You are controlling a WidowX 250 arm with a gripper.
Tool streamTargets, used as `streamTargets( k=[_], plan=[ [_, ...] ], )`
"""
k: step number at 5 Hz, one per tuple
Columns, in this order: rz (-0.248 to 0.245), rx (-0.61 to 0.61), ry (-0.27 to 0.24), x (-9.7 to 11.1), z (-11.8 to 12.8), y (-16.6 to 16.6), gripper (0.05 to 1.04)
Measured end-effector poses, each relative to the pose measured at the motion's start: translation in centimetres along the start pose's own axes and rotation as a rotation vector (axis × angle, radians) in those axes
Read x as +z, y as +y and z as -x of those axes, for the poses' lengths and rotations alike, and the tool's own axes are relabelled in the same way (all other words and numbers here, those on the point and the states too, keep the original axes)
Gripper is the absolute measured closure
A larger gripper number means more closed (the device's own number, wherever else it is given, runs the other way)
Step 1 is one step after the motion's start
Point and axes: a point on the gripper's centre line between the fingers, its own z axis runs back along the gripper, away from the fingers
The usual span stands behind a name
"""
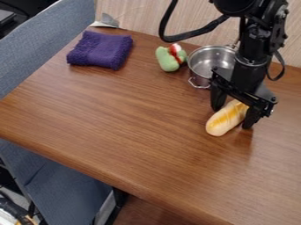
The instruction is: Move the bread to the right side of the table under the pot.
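Nearest the camera, the table is showing its rounded wooden edge, which is slanting down from the left side of the view to the bottom. On the table, toward the right of the view, the bread is lying aslant, its rounded near end pointing down and to the left. Yellow-orange stripes are crossing its pale crust. Above the bread, the gripper is hanging from the black arm, which is coming into the view from the top edge. Its jaws are standing apart, one on each side of the bread, with the far end of the bread lying between them; whether either is touching the crust, I cannot tell.

Behind the bread and apart from it, the metal pot is standing upright, its round mouth facing up. One looped handle is jutting out toward the camera, and the arm is hiding part of the pot's right side. Just left of the pot, a green toy with red and white on top is resting on the table. Farther left, a purple cloth is lying folded near the far left edge. A black cable is curving beside the arm, in front of the wood-grained wall. Blue-grey fabric is running along the table's left side.
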Motion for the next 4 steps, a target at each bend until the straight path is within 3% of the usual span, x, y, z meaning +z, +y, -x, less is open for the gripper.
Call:
streamTargets(
  k=[1, 3, 4],
  plan=[
    [0.011, -0.002, -0.009, 0.5, -0.1, -0.1, 0.083],
    [0.028, 0.045, -0.173, 6.7, -0.1, 2.5, 0.083],
    [0.096, 0.05, -0.261, 7.2, 0.8, 3.7, 0.083]
  ],
)
